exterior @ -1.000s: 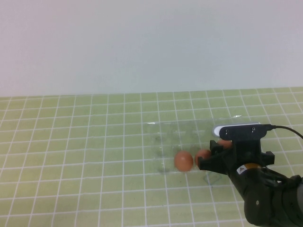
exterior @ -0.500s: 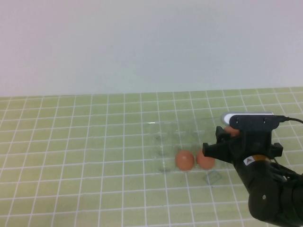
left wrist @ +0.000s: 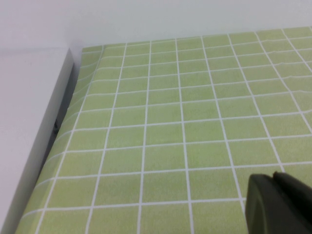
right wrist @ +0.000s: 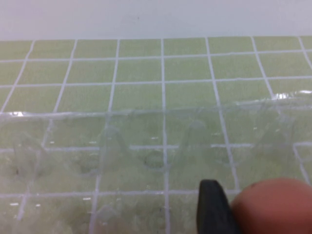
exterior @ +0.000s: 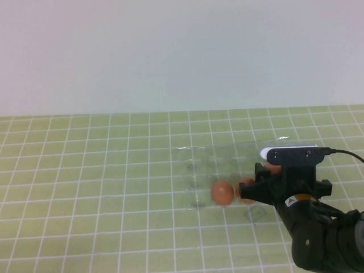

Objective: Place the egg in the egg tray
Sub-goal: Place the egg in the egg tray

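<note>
My right gripper [exterior: 272, 177] hovers over the right part of the clear egg tray [exterior: 196, 156]. It is shut on a reddish-brown egg [exterior: 273, 168] that peeks out under the wrist camera. In the right wrist view this egg [right wrist: 273, 207] presses against one dark finger [right wrist: 210, 204], above the tray's empty cups [right wrist: 156, 156]; the other finger is out of frame. Two more eggs sit in the tray's near row, one [exterior: 222, 192] in full view and one [exterior: 244, 189] partly behind the gripper. My left gripper [left wrist: 274, 176] is shut, empty, and hangs over bare mat, out of the high view.
A green checked mat [exterior: 85, 187] covers the table. A white wall [exterior: 182, 57] stands behind it. In the left wrist view a white raised border [left wrist: 44, 136] runs along the mat's edge.
My right gripper with the egg rose and shifted right, then came back down and left to nearly where it was a second ago. The two eggs in the tray stayed put.
</note>
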Tool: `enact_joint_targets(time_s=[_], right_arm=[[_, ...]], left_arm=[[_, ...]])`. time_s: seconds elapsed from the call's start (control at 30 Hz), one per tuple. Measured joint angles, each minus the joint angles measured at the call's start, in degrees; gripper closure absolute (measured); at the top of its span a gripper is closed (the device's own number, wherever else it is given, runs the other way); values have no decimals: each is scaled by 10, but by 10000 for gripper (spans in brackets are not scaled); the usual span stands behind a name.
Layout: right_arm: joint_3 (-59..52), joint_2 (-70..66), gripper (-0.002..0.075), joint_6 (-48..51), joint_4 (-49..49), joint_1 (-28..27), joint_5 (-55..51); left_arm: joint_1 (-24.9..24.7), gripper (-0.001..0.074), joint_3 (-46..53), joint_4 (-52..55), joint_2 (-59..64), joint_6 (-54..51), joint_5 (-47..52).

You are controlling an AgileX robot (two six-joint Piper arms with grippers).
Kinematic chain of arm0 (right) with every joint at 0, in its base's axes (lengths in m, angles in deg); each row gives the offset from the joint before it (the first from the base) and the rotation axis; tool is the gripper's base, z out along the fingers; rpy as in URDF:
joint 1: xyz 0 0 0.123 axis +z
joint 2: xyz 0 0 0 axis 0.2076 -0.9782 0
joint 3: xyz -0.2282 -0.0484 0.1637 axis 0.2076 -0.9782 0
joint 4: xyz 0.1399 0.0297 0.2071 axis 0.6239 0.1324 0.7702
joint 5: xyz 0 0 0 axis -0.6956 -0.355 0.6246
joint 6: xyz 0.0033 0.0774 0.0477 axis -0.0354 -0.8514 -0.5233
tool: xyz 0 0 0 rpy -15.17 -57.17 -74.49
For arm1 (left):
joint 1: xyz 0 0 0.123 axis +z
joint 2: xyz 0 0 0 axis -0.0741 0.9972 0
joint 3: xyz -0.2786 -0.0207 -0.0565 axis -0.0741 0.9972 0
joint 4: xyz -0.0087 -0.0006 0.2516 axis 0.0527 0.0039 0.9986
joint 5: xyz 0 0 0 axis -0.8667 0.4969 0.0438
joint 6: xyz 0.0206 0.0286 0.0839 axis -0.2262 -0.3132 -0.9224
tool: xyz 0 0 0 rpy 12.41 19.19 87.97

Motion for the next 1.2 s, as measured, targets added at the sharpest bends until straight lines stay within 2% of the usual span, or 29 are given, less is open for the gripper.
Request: enact_joint_targets(time_s=[1.2], right_arm=[[6, -16, 349, 23, -14, -1, -13]], left_arm=[[0, 737, 0, 0, 0, 0, 0]])
